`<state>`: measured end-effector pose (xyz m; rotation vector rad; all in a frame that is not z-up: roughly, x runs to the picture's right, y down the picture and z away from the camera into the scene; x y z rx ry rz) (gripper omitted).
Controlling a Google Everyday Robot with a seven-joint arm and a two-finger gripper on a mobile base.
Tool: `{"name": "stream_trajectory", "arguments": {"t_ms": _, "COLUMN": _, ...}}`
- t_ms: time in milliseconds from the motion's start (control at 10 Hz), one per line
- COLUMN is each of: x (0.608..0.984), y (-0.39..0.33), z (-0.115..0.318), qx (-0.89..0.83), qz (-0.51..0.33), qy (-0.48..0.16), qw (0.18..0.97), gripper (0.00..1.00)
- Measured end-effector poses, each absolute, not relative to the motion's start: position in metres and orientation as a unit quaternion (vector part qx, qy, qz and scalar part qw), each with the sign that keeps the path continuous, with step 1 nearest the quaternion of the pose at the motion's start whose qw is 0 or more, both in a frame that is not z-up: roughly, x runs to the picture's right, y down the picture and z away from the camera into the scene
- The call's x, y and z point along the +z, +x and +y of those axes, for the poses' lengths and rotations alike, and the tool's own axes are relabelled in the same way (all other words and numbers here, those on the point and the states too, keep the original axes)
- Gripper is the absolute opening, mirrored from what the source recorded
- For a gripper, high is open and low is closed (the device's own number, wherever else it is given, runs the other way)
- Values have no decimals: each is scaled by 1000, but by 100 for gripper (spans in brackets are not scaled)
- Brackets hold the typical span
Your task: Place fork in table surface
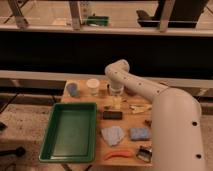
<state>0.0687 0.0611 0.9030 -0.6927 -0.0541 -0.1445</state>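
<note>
The tool hovers over the table surface beside the green tray.

Green tray sitting at left; black block lying beside it; orange peeler lying near front edge; white cup standing at back.

I see the table surface carrying a green tray; right of the tray, a black block, blue cloths; gripper behind the block.
</note>
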Motion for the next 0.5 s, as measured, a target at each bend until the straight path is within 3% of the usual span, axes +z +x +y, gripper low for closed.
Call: {"name": "stream_trajectory", "arguments": {"t_ms": 500, "x": 850, "y": 65, "z": 39, "qx": -80, "qz": -39, "qy": -322, "qw": 943, "gripper": 80}}
